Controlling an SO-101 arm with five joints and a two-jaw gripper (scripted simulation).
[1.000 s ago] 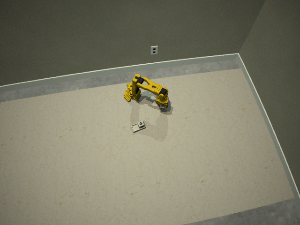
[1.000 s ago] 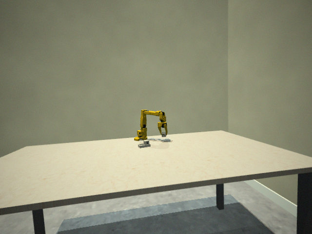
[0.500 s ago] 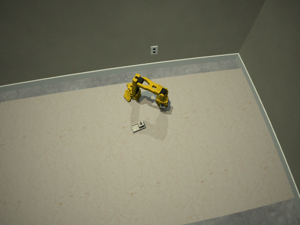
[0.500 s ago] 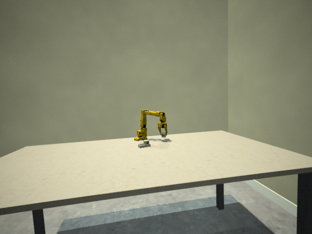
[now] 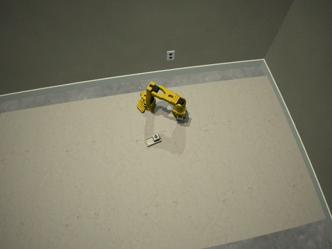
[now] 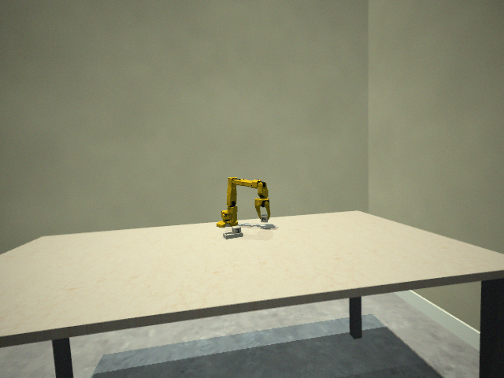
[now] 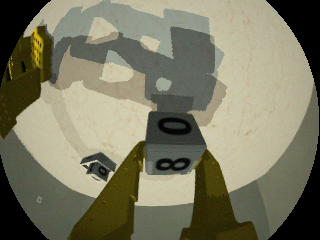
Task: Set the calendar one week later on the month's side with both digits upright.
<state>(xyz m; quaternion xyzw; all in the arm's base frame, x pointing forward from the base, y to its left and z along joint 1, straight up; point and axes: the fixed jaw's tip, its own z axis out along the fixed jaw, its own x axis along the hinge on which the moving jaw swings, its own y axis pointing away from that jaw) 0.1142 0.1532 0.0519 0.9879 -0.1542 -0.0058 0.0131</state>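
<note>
A yellow plastic arm (image 5: 164, 95), a grey cube with black digits (image 7: 172, 144), a pale grey tray (image 5: 150, 141), and a beige marbled table top (image 5: 134, 187).

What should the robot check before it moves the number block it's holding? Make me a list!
1. Gripper shut on the held cube: ok.
2. Held cube lifted off the table: ok, the exterior view shows a gap beneath it.
3. Tray flat on the table: ok.
4. Other cube, 4 on top, standing in the tray: ok.
5. Free slot beside it in the tray: ok.
6. Right digit will face the month side, upright: cannot tell; only 0 and 8 show.
</note>
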